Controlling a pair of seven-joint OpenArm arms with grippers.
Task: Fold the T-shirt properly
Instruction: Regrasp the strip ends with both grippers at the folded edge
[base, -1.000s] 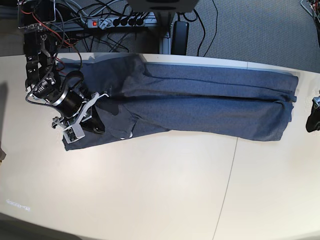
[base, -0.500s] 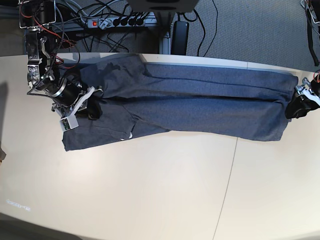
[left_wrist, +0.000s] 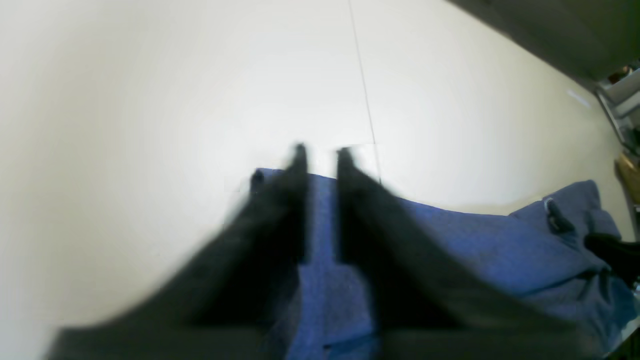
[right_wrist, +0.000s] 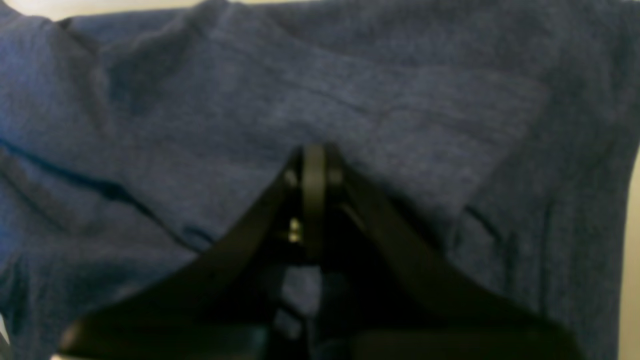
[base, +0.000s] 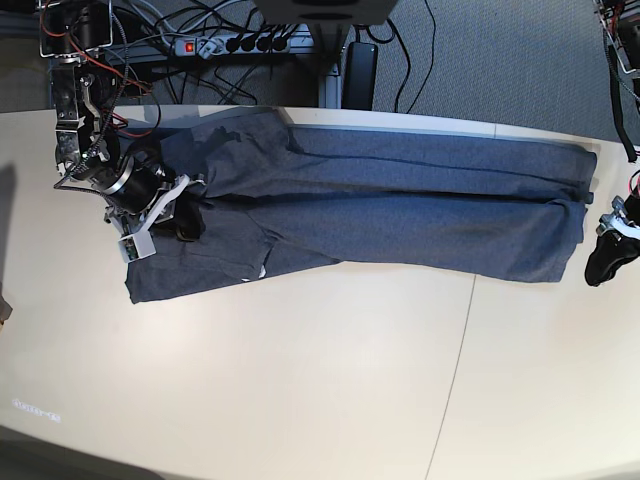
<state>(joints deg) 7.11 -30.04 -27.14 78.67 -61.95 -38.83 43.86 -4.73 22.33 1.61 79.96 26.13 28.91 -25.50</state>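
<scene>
The T-shirt (base: 400, 200), slate-blue, lies as a long band across the far half of the table, with a white bit showing at its near edge (base: 258, 270). My right gripper (base: 186, 224) is at the shirt's left end. In the right wrist view its fingers meet at the tips (right_wrist: 314, 152), held above the cloth (right_wrist: 350, 90). I cannot tell whether a fold is pinched. My left gripper (base: 600, 268) is by the shirt's near right corner. In the blurred left wrist view it (left_wrist: 322, 150) shows only a narrow slit with blue cloth (left_wrist: 475, 235) behind; a grip cannot be told.
The cream table (base: 300, 380) has a seam (base: 455, 360) running toward the near edge. Behind the far edge, on the grey floor, lie a power strip (base: 235, 43) and cables. The right arm's body (base: 100, 150) stands over the table's far left corner.
My left gripper came in to the shirt's right edge, then moved toward its near right corner, and its fingers are closing. My right gripper moved back toward the far left, then held.
</scene>
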